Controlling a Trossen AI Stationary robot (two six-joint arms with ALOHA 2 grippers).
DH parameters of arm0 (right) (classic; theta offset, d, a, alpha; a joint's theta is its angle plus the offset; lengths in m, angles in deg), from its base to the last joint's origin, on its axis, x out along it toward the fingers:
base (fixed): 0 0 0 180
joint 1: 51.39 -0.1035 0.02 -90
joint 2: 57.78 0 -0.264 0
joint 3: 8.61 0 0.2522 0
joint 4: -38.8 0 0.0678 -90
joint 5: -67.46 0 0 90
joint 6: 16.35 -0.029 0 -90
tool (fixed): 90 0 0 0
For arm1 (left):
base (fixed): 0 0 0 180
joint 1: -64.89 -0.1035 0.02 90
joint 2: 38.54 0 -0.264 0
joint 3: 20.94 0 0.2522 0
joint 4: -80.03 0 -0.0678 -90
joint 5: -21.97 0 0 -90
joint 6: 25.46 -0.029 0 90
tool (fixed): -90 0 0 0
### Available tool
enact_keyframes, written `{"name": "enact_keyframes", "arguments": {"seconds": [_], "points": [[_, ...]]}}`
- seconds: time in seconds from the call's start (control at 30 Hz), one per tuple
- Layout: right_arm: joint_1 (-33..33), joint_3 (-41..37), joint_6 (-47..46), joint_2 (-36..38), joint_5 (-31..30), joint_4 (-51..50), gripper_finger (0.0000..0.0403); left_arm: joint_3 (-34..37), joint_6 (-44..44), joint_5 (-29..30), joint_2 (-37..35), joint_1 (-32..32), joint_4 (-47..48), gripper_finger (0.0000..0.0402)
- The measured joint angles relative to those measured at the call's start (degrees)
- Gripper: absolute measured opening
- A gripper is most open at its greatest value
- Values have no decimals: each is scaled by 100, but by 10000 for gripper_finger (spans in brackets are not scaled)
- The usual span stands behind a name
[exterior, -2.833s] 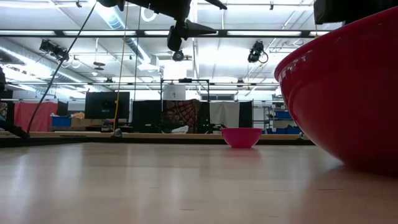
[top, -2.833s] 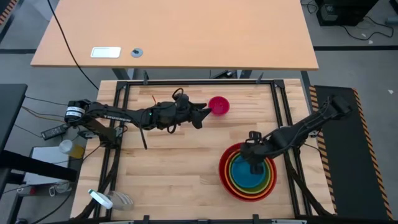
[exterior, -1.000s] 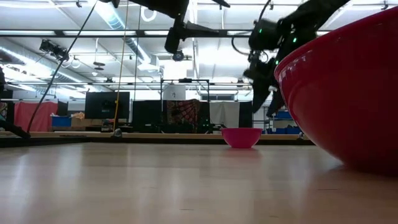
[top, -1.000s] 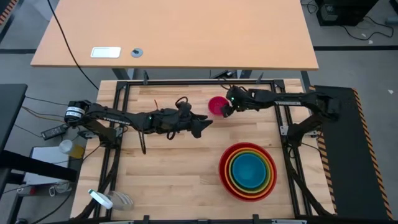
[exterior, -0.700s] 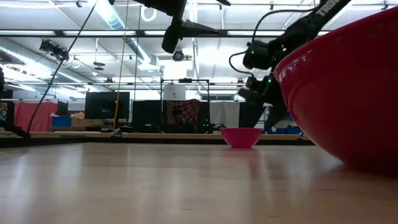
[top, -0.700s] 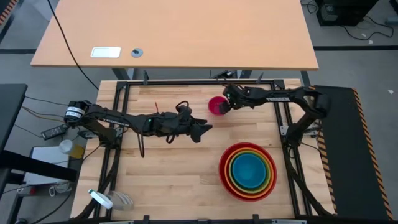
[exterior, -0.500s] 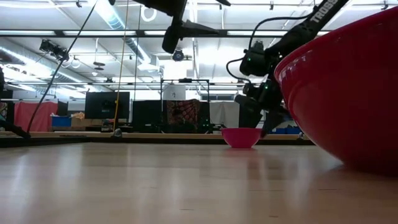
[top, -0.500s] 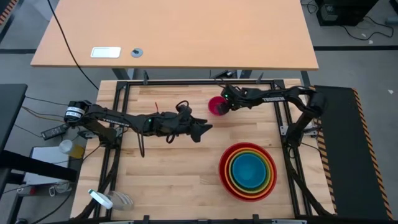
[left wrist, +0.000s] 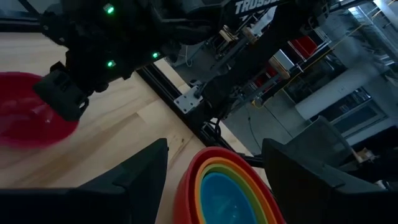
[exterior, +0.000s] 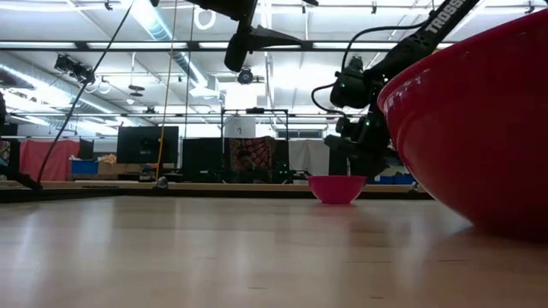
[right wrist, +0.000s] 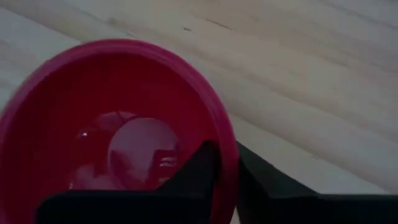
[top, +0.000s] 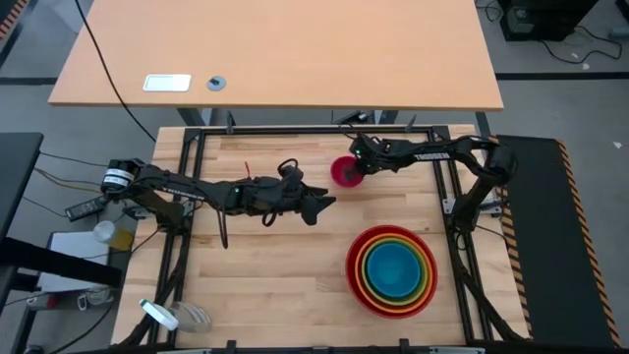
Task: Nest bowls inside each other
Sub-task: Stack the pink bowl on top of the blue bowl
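The right gripper was clamped on the rim of the magenta-pink bowl, one finger inside the wall and the other outside, as the right wrist view showed close up. The little bowl sat upright on the wooden table near its far edge, well apart from the nested stack near the table's front right, where the blue bowl lay innermost inside the lime green, orange and red bowls.

Judged by its thin glossy wall, the pink bowl looked light, stiff and somewhat slippery plastic, unlikely to break but liable to swing or slide out of a pinch taken at a single point. The rim seemed the only practical hold, since the rounded outside offers two fingers nothing flat. A level carry would probably suit it best, as a one-sided grip would let it tilt.

The right arm reached in from the table's right side, its forearm stretched low across the far edge and its wrist angled down to the bowl's right-hand rim. The left gripper hung above mid-table with its fingers spread wide and nothing between them, pointing towards the stack and the bowl.
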Motion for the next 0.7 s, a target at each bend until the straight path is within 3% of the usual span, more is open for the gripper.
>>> {"name": "enact_keyframes", "arguments": {"seconds": [0.1,0.33,0.7], "points": [[-1,14,390,256,96,-112,19,0,-42,-7,0,0,7,263],[-197,4,980,1233,291,-767,38,0,-42,-118,0,-44,4,263],[-1484,0,1735,2840,997,-1363,29,0,-42,-111,0,-284,-82,263]]}}
